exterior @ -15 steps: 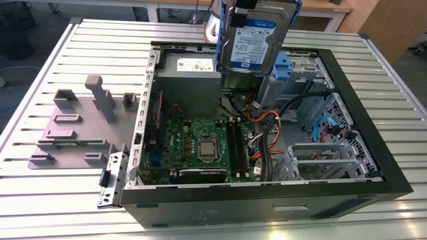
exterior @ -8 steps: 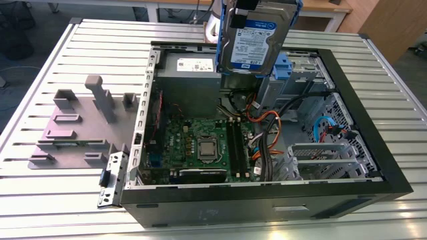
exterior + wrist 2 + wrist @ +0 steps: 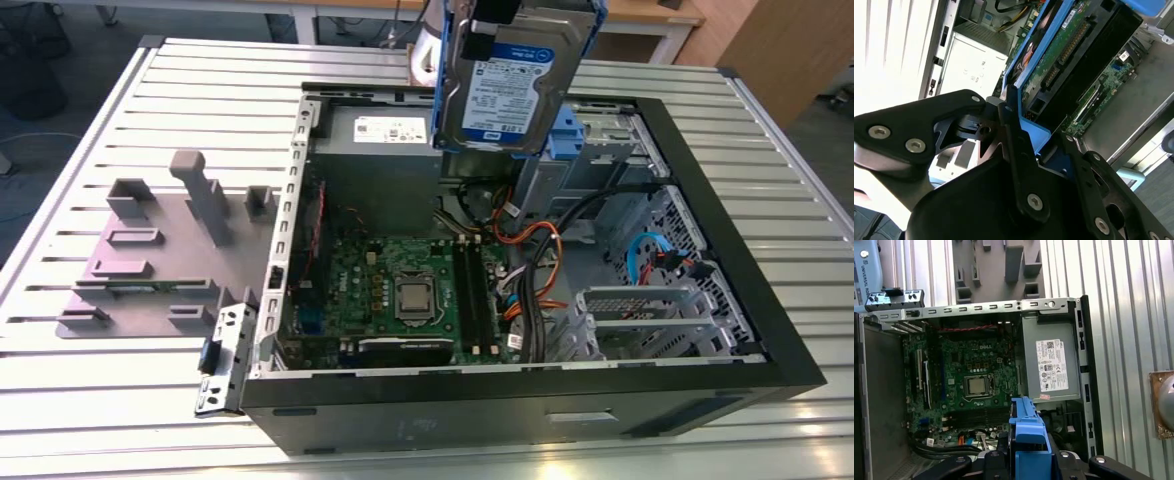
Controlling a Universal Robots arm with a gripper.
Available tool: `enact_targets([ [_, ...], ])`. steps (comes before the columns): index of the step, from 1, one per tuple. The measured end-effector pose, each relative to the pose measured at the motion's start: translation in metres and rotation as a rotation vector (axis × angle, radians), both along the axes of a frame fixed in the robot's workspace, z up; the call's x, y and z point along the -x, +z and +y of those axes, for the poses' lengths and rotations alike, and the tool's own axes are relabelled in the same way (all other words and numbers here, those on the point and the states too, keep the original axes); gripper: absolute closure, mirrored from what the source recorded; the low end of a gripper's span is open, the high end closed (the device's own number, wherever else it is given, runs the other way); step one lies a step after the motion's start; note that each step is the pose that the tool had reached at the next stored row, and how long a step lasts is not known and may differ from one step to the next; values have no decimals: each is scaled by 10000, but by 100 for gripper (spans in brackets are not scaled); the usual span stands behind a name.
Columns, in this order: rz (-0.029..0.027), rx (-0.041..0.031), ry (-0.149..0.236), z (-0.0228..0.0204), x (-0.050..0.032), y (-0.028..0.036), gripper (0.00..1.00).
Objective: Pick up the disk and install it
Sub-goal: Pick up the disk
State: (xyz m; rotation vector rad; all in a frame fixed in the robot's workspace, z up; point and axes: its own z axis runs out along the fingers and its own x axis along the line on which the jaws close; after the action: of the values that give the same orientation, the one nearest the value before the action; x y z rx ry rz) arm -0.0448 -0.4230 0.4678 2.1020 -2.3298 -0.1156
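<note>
The tool (image 3: pixel 1036 125) is closed on the disk (image 3: pixel 514 85), its two black fingers (image 3: pixel 1016 150) pinching the blue rails (image 3: pixel 1036 135) at one short end. The disk hangs straight beneath the tool, lifted clear of everything and above the open computer case (image 3: pixel 747 250) on the slatted tabletop (image 3: pixel 120 420).

Its long axis runs nearly vertical, away from the tool and down toward the case, with a slight lean. In the exterior view the labelled face is turned to the camera. In the second wrist view the opposite face shows, with the green circuit board (image 3: pixel 1064 55) bare. The free short end points down at the region where the grey power supply (image 3: pixel 380 150) meets a blue bracket (image 3: pixel 567 135) in the case. It is near both, and I cannot tell whether it touches either.

As a thing to handle, it looks rigid and dense for its size, so with the grip at one end the hanging weight could pull it round between the fingers. The metal faces look smooth. The bare board and its connectors are likely the delicate parts, and a knock against the case frame would probably do harm. The plastic rails along the narrow edges seem the sound place to hold, though they may give a little under a hard pinch.
</note>
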Motion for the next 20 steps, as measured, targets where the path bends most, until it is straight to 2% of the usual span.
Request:
enact_targets([
  [20, 0, 0, 0, -75, -1, -1, 63],
])
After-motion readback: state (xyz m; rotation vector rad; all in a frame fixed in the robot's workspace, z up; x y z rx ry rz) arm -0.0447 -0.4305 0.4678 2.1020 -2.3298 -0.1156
